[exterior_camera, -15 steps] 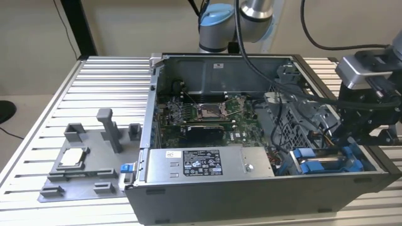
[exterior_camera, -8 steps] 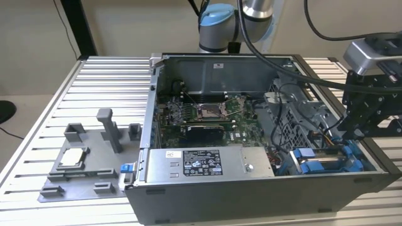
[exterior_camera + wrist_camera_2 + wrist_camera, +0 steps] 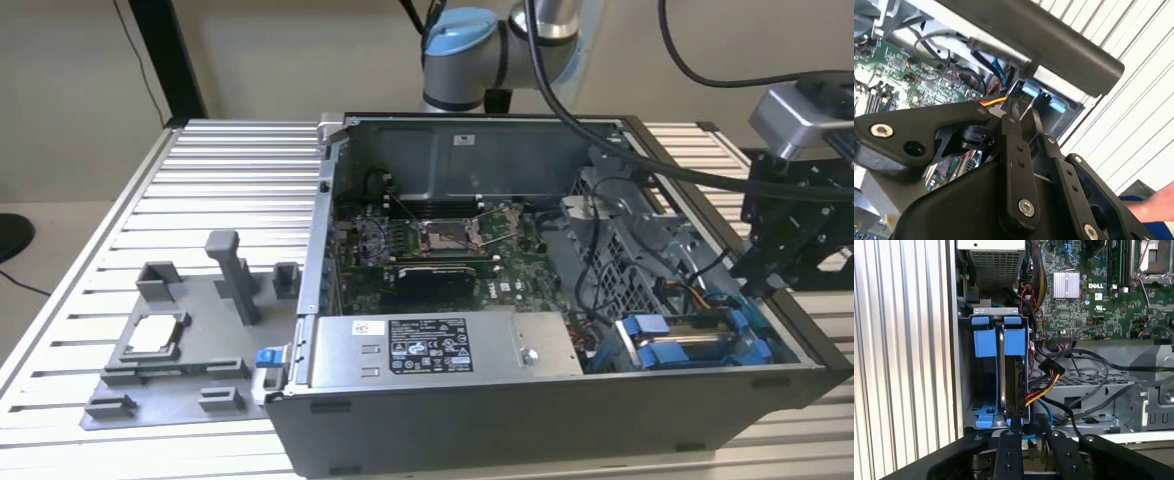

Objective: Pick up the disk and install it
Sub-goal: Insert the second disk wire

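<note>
One blue-framed disk [image 3: 1013,370], edge-on in bay [image 3: 966,390]

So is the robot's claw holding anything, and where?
Cannot tell for sure. The gripper sits at the end edge of the disk, standing in its bay, but the contact is hidden.

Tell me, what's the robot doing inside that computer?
The robot arm is reaching over an open computer case on a metal table. Its gripper sits right at the end of the disk, which stands on edge in its blue carrier inside the drive bay at the case's corner. So the disk looks to be already in its slot.
</note>
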`<action>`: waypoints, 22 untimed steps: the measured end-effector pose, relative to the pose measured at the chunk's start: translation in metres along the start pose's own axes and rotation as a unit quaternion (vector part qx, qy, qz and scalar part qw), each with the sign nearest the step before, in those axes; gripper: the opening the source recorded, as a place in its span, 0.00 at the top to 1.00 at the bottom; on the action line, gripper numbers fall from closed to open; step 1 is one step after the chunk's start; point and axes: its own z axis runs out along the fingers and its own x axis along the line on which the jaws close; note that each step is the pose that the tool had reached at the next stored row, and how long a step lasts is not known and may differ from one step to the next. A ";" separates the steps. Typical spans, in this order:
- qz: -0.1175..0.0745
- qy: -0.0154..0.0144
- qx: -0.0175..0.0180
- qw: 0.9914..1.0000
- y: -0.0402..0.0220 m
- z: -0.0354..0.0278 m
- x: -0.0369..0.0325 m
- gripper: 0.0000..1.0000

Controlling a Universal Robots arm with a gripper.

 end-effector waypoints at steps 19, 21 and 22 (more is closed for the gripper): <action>0.002 -0.004 0.000 1.000 -0.0300 0.0114 -0.0035 0.00; 0.002 -0.004 0.000 1.000 -0.0300 0.0119 -0.0033 0.00; 0.002 -0.004 0.000 1.000 -0.0300 0.0122 -0.0033 0.00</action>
